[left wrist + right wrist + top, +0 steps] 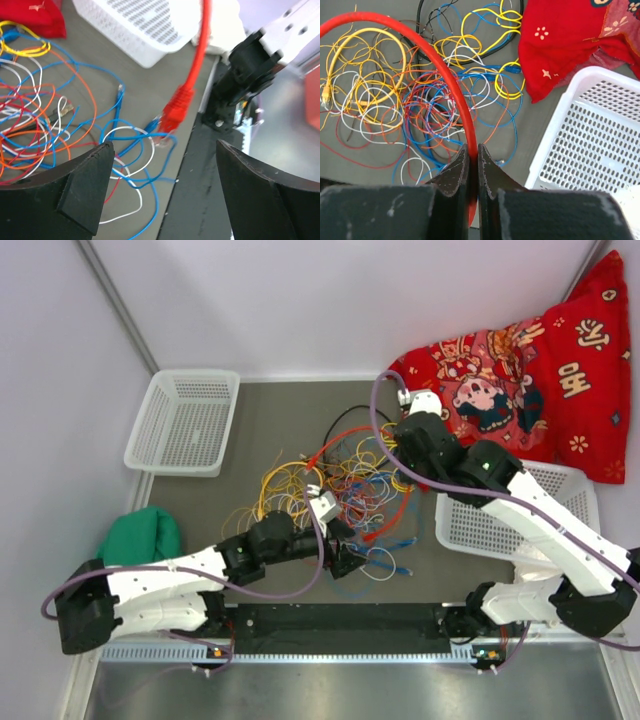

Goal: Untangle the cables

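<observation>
The cables (pixel 325 485) lie in a tangled heap of yellow, orange, red, blue, white and black wires in the middle of the grey mat. My right gripper (pixel 392 440) is over the heap's far right side. In the right wrist view it (pixel 473 148) is shut on a thick red cable (pixel 420 40) that arcs up and to the left. That red cable's plug end (pixel 175 107) hangs in the left wrist view, above blue and white loops (pixel 135 145). My left gripper (pixel 347 558) is at the heap's near edge; its jaws (pixel 164 145) are wide open and empty.
A white basket (pixel 185 420) stands at the far left and another (pixel 520 510) at the right, also in the wrist views (pixel 145 30) (pixel 590 140). A red patterned cloth (pixel 530 370) lies at the far right. A green cloth (pixel 140 535) lies at the near left. A black rail (pixel 340 625) runs along the front.
</observation>
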Controlling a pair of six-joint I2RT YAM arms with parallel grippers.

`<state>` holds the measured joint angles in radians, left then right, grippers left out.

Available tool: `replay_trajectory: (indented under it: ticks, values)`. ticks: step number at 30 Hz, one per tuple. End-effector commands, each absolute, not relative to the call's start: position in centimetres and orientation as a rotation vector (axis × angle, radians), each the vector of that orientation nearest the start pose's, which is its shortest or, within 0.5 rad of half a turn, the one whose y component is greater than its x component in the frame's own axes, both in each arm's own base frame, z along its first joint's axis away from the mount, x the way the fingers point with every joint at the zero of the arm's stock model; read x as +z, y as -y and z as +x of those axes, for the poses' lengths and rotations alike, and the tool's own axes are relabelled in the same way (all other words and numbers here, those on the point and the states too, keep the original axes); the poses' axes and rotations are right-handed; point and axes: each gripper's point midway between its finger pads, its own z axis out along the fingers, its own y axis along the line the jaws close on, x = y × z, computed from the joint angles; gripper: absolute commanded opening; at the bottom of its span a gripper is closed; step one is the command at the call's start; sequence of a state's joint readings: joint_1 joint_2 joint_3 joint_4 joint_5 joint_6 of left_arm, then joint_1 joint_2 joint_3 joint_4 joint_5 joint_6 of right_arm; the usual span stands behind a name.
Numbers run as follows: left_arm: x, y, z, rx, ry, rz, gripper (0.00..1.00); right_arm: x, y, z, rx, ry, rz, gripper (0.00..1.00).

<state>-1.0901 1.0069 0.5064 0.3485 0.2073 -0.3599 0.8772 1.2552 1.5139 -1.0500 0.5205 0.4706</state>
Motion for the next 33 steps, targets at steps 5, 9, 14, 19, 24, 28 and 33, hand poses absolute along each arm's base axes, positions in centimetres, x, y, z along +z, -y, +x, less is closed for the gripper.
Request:
replay_trajectory:
  ticks: [5, 9, 14, 19, 24, 28, 33]
  values:
    - [18.9, 35.1, 13.7, -1.118, -1.609, 0.83, 0.76, 31.8, -19.1, 23.8, 0.215, -2.199, -0.192, 0.0]
    - [18.9, 35.5, 14.6, -1.091, -1.618, 0.808, 0.34, 32.1, -18.9, 23.7, 0.22, -2.19, -0.189, 0.0]
    - [21.7, 35.2, 13.8, -1.145, -1.584, 0.796, 0.0, 31.4, -17.3, 24.0, 0.116, -2.179, -0.176, 0.0]
    - [26.1, 33.4, 11.5, -1.22, -1.564, 0.828, 0.0, 28.5, -17.0, 24.3, 0.044, -2.205, -0.197, 0.0]
    - [32.7, 31.2, 10.0, -1.28, -1.434, 0.8, 0.0, 25.9, -16.7, 24.8, -0.04, -2.235, -0.203, 0.0]
    - [35.2, 29.7, 10.3, -1.232, -1.403, 0.768, 0.0, 25.9, -16.3, 24.9, -0.06, -2.227, -0.189, 0.0]
    - [29.8, 27.0, 16.0, -0.898, -1.669, 0.522, 0.0, 28.9, -12.6, 25.7, -0.248, -2.14, -0.112, 0.0]
